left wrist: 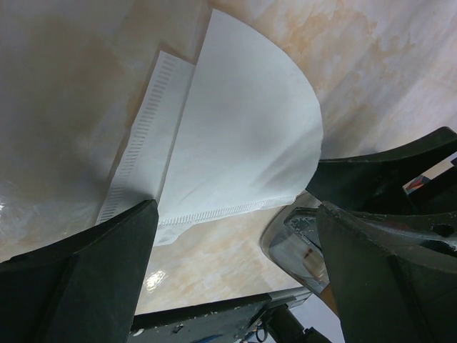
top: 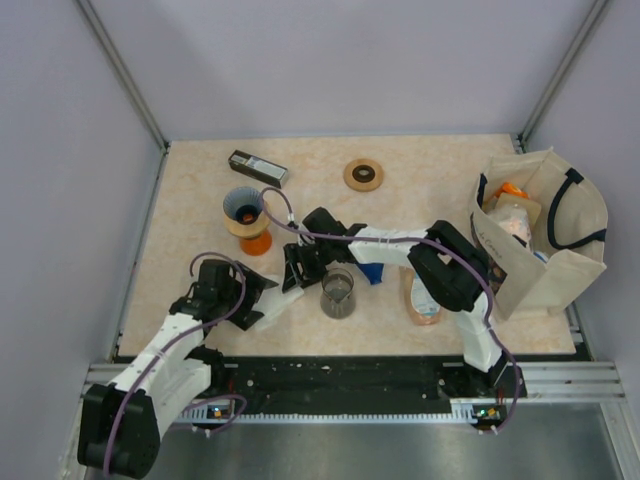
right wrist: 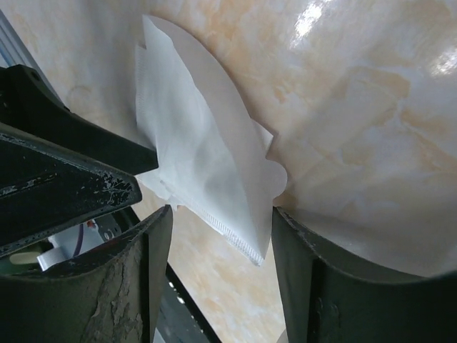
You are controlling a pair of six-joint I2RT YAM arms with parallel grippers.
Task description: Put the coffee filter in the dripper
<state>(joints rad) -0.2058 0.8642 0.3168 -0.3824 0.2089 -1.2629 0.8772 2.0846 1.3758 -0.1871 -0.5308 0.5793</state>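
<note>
The white paper coffee filter (left wrist: 243, 121) lies flat on the marbled table, its seamed edges showing. My left gripper (left wrist: 235, 236) is open wide over the filter's near edge, with nothing between its fingers. My right gripper (right wrist: 221, 236) hangs over the filter (right wrist: 207, 164); its jaws stand apart, with the filter's seamed corner in the gap close to the right finger. From above, the two grippers (top: 262, 288) (top: 295, 272) meet over the filter (top: 272, 308). The dripper (top: 244, 212), a blue-lined cone on an orange stand, sits behind them to the left.
A glass carafe (top: 338, 293) stands right beside the right gripper. A black box (top: 258, 167) and a wooden ring (top: 363, 175) lie at the back. A beige tote bag (top: 540, 230) with items in it fills the right side, and a packet (top: 423, 300) lies beside it.
</note>
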